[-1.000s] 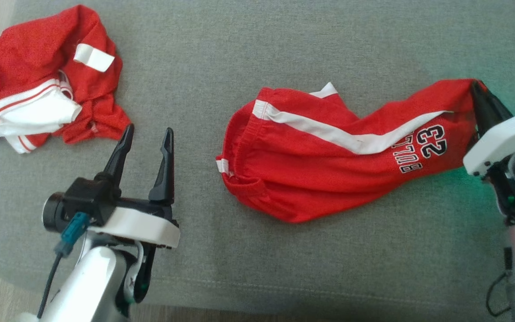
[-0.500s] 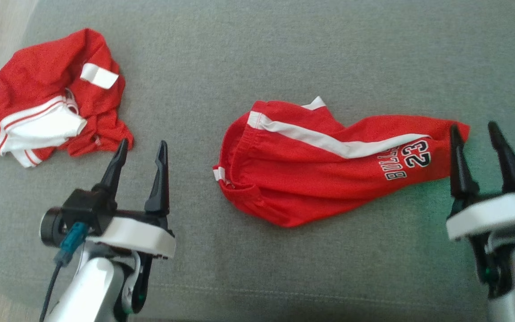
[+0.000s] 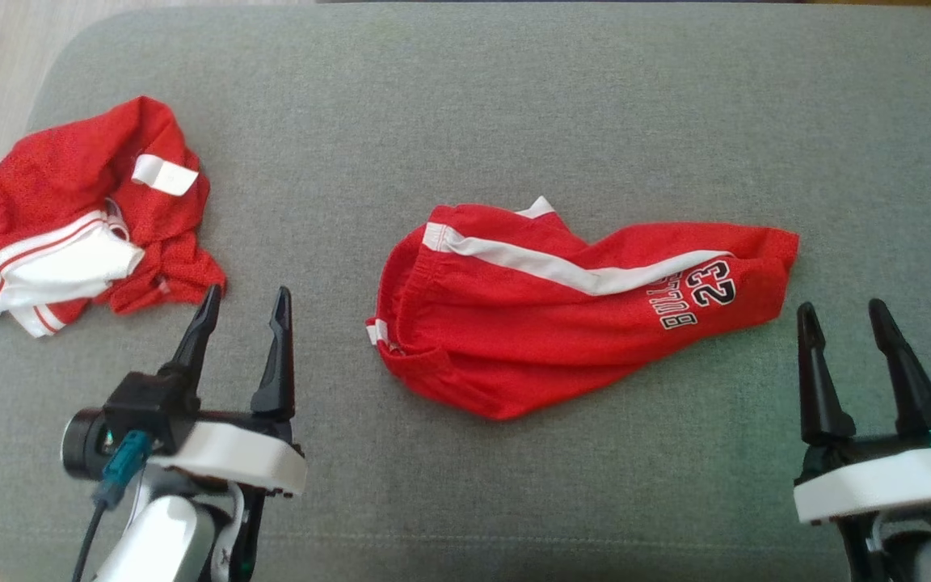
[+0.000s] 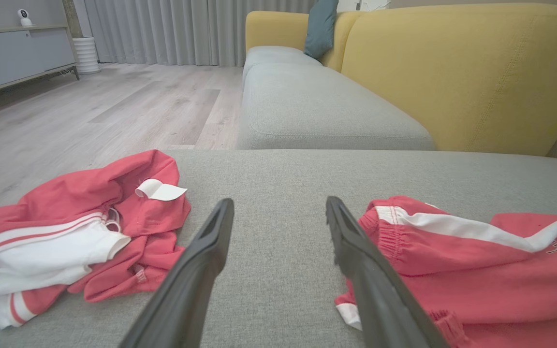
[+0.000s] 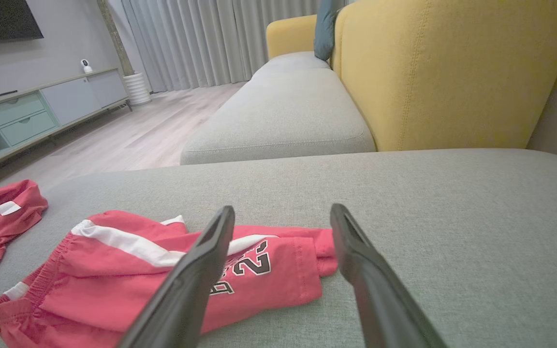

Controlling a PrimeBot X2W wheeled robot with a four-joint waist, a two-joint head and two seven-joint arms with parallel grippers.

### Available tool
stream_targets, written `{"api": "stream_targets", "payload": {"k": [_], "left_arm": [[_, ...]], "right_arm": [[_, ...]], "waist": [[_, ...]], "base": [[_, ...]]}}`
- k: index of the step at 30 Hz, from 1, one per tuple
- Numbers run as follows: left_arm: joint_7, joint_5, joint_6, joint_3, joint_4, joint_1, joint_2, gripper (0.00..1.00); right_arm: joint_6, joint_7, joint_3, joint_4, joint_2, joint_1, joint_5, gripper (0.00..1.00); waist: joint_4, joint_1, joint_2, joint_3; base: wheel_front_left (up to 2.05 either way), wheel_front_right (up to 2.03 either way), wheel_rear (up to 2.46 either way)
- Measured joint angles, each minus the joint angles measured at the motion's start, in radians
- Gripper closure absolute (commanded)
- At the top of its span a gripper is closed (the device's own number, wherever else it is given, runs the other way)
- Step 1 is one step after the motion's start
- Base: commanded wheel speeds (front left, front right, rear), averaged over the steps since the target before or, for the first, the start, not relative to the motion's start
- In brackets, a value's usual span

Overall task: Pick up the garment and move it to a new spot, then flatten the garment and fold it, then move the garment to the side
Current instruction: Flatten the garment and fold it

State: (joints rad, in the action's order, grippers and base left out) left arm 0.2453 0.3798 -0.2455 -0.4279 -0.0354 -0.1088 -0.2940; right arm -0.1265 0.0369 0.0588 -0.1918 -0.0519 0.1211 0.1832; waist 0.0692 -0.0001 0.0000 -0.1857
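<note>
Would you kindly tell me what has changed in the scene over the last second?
The right gripper let go of the leg end of the red shorts, opened, and drew back toward the robot; the shorts now lie free on the grey cushion. The left gripper stayed open and idle, and the crumpled red garment stayed at the left.

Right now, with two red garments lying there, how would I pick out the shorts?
On the big grey cushion, look to the middle. The red shorts lie stretched out there; their long white stripe and number 23 set them apart from the crumpled red garment at the left end.
</note>
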Motion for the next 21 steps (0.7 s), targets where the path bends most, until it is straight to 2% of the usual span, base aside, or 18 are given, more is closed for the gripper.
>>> {"api": "stream_targets", "payload": {"k": [13, 18, 21], "left_arm": [[-0.008, 0.0, -0.011, -0.002, 0.019, 0.002, -0.01, 0.0], [-0.008, 0.0, -0.011, -0.003, 0.032, 0.0, -0.01, 0.0], [-0.007, 0.0, -0.011, -0.005, 0.032, -0.006, -0.01, 0.0]], "right_arm": [[0.0, 0.014, 0.001, -0.005, 0.007, -0.007, 0.0, 0.0], [0.0, 0.075, 0.002, 0.057, -0.002, -0.036, 0.019, 0.0], [0.0, 0.134, 0.005, 0.115, -0.045, -0.09, 0.059, 0.0]], "waist": [[0.001, 0.0, 0.0, -0.006], [0.002, 0.0, 0.0, -0.028], [0.006, 0.0, 0.0, -0.05]], "base": [[0.0, 0.0, 0.0], [0.0, 0.0, 0.0], [0.0, 0.0, 0.0]]}}
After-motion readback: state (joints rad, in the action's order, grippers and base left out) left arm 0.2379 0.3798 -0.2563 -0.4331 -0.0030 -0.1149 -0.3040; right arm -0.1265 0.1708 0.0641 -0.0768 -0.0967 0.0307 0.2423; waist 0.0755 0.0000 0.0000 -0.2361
